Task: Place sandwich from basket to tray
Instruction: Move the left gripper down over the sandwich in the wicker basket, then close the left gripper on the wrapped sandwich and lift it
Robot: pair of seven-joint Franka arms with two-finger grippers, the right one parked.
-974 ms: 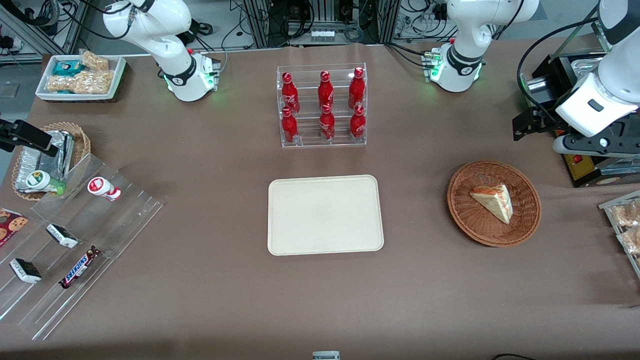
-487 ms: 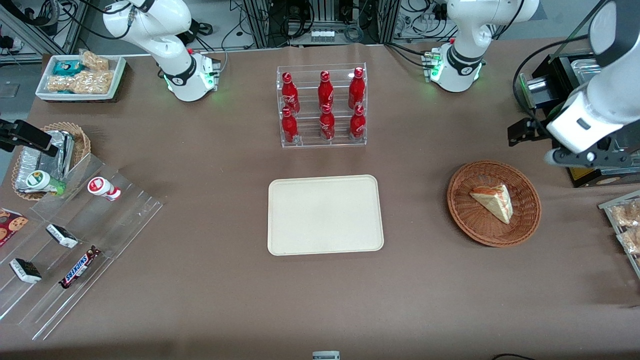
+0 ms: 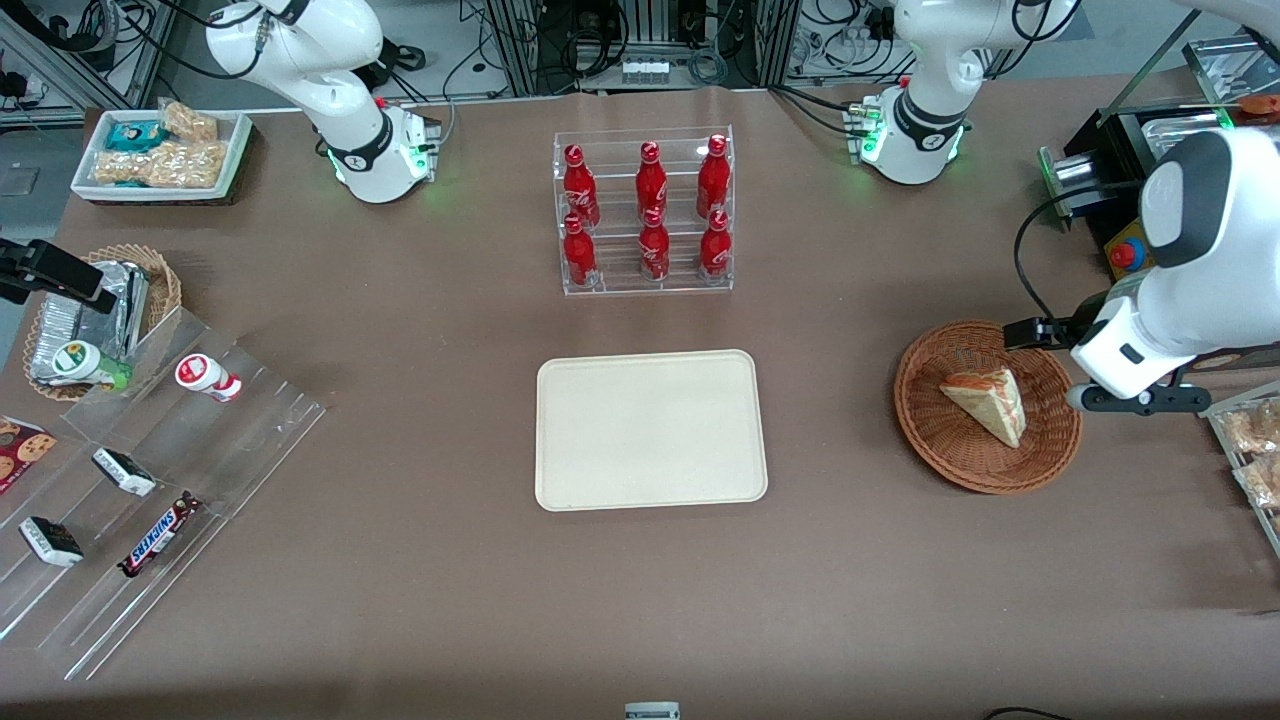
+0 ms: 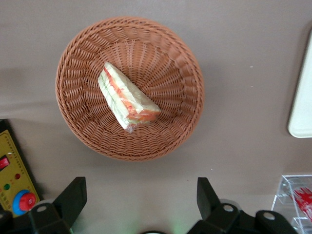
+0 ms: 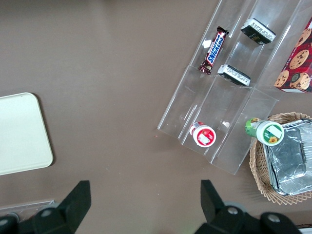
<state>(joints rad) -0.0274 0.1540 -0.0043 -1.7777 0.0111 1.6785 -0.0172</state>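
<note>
Presently the sandwich (image 4: 127,101) lies inside the basket (image 4: 78,63) on the brown worktop (image 3: 450,600), well apart from the tray (image 3: 650,430). Above the basket's edge hangs the end effector (image 4: 141,202), fingers (image 4: 73,195) spread wide, holding nothing.

And here we are in a robotics lab, dressed up like a little snack shop. Two white arms are bolted to a brown-covered table (image 3: 420,600), green lights glowing at their bases, with aluminium framing and tangled cables along the table's edge farthest from the camera. A yellow control box (image 4: 14,180) with a red stop button sits by the basket (image 3: 935,445). Shop props all around: a clear rack of red cola bottles (image 3: 645,212), acrylic steps with candy bars (image 3: 160,535), a box of cookies, foil packets (image 3: 95,310) in wicker. The gripper (image 4: 141,204) hangs above the basket, fingers spread.
</note>
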